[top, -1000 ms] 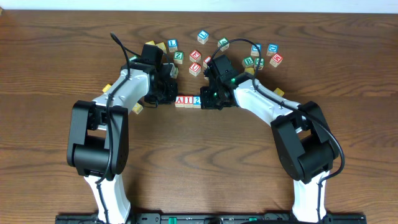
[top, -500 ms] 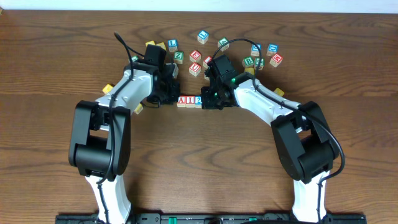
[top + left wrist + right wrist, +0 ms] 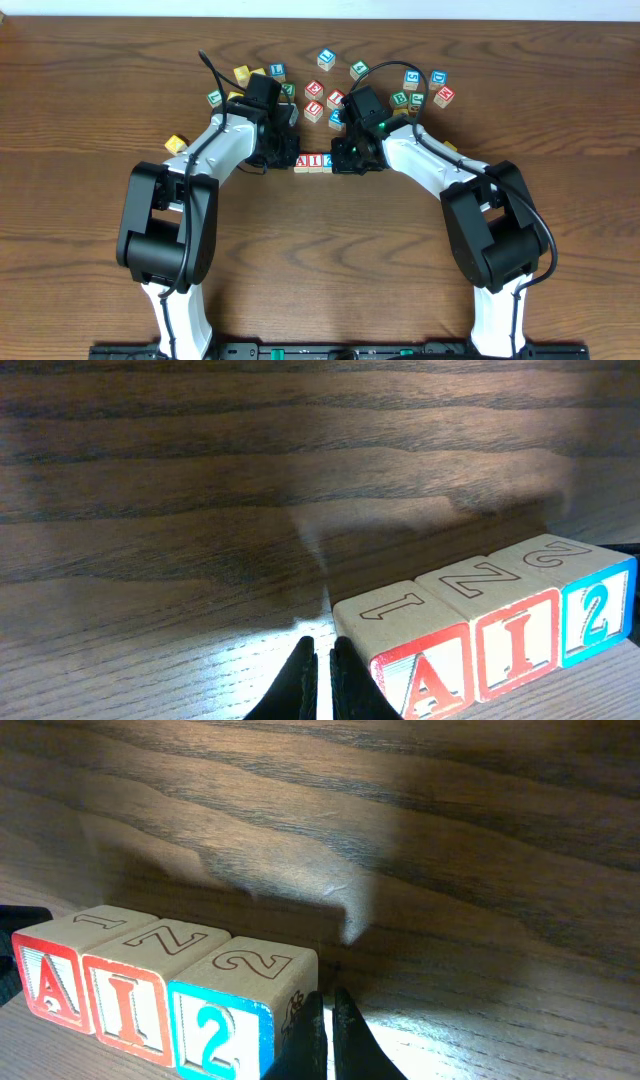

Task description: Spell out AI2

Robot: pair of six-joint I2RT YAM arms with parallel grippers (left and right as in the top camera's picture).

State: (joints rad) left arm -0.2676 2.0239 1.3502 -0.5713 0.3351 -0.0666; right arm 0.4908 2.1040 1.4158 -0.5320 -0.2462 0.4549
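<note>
Wooden blocks, three in one row, stand near the middle of the dark wood-grain counter point(image 3: 90, 100): red-framed wooden block lettered A point(image 3: 425, 678), red-framed wooden block lettered I point(image 3: 515, 645), blue-framed wooden block bearing 2 point(image 3: 597, 615). Their sides touch and the printed faces are turned upward. It reads AI2. Judgement: the spelling is done and only the retreat is left.

Risks, as judged:
1. If you press either end inward any further, the row could buckle. The I block may pop out of line, or an end block may twist.
2. If you pull away with a sideways drag while a tip rubs a block, that end block could turn and open a gap. Back off along the row's line first, then lift.
3. Loose wooden letter blocks point(image 3: 325, 58) lie scattered on the far side, close to both wrists. A swinging wrist or cable could sweep one into the row.

Position notes:
- Your left fingers point(image 3: 300, 685) are pressed together with nothing between them. The tips are low at the counter, just beside the outer end of the A block. Whether they touch it or stand narrowly apart, I cannot tell.
- Your right fingers point(image 3: 348, 1040) are likewise closed tight and empty, just beside the outer end of the 2 block. Contact cannot be made out there either.
- The row therefore lies between the two sets of fingers, bracketed end to end.
</note>
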